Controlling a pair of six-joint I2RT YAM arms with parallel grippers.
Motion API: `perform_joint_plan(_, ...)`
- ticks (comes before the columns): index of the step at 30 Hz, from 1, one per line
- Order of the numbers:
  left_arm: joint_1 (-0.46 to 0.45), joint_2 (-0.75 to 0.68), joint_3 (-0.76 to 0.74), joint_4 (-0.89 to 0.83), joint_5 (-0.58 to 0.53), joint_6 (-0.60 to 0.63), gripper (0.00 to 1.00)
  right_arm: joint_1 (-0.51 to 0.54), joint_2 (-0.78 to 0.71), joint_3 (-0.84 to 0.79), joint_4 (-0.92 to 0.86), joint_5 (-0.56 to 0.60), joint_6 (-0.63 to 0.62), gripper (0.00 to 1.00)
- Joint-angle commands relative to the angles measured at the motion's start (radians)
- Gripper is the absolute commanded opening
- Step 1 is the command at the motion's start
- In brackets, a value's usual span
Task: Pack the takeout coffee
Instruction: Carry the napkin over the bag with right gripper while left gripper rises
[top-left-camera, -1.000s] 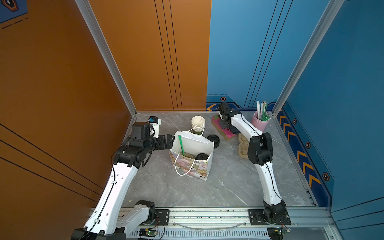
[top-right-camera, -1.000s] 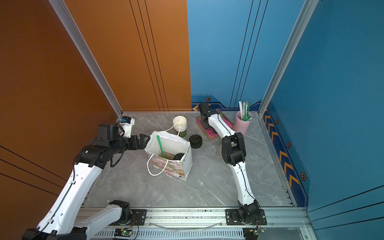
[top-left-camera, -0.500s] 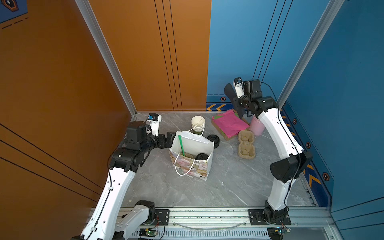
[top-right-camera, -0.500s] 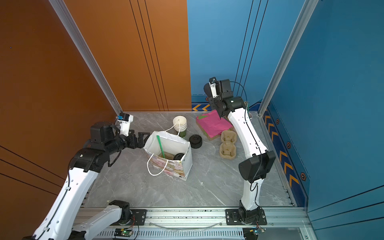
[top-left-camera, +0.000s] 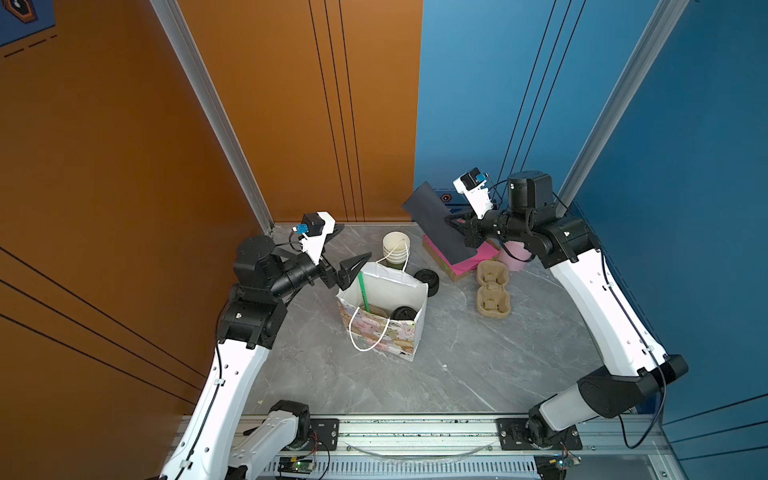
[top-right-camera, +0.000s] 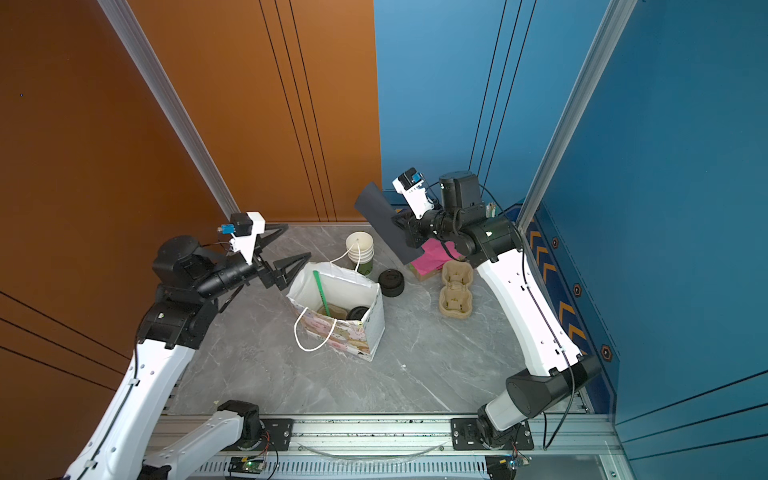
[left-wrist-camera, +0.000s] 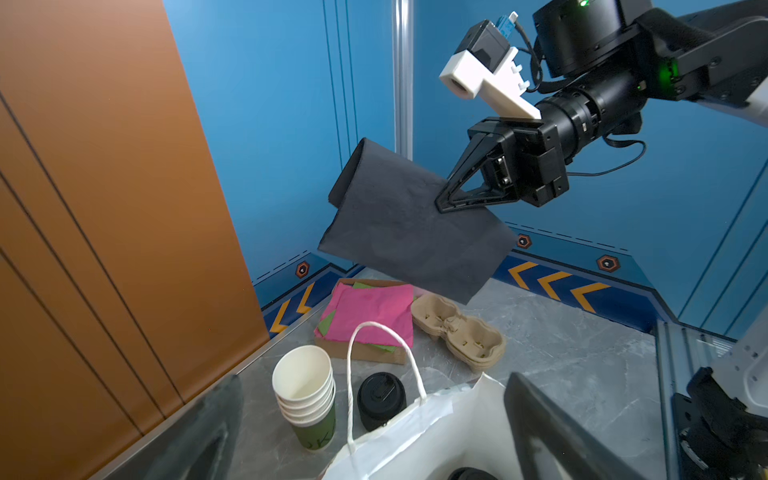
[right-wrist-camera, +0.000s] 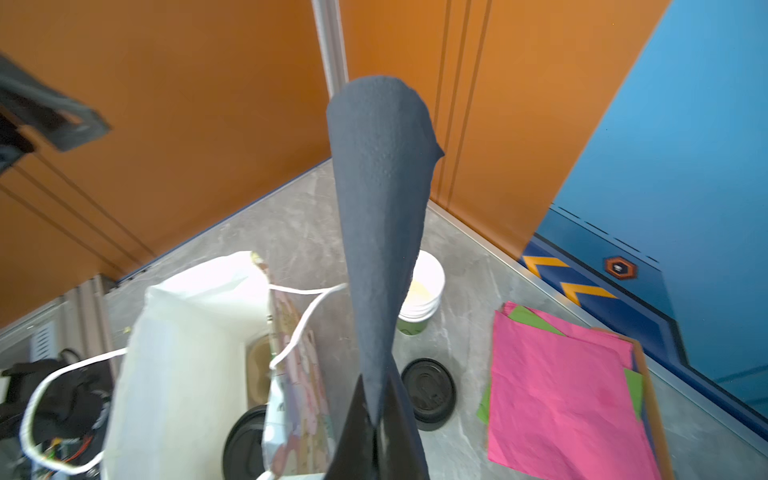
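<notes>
The takeout coffee stands inside the white paper bag; only its black lid shows, also in a top view and at the edge of the right wrist view. A green straw leans in the bag. My left gripper hangs open just over the bag's left rim, nothing between its fingers. My right gripper is in the air behind the bag, shut on a dark grey napkin that sticks out past its fingertips.
Behind the bag stand a stack of lidless cups and a pile of black lids. To the right lie a box of pink and green napkins, pulp cup carriers and a pink cup. Walls close in on three sides.
The right arm has lifted the dark napkin off the box and swung it up, then toward the bag. The left gripper has risen a little beside the bag, still open.
</notes>
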Motion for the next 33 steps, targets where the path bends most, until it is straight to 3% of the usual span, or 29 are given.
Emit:
perform_joint_plan(1,-0.022,0.038,0.052,0.064,0.148,0.073,0.98,0.033,-0.055,-0.036,0.001,-0.132,-0.018,0.00)
perform_joint_plan(13,-0.026,0.177,0.130,0.174,0.275,0.136,0.98,0.140,-0.055,-0.085,0.007,-0.210,-0.072,0.00)
perform_joint_plan(19,-0.010,0.234,0.167,0.181,0.392,0.163,0.98,0.170,-0.053,-0.081,0.006,-0.238,-0.092,0.00)
perform_joint_plan(33,0.018,0.316,0.184,0.350,0.683,0.011,0.98,0.213,-0.044,-0.073,-0.037,-0.218,-0.149,0.00)
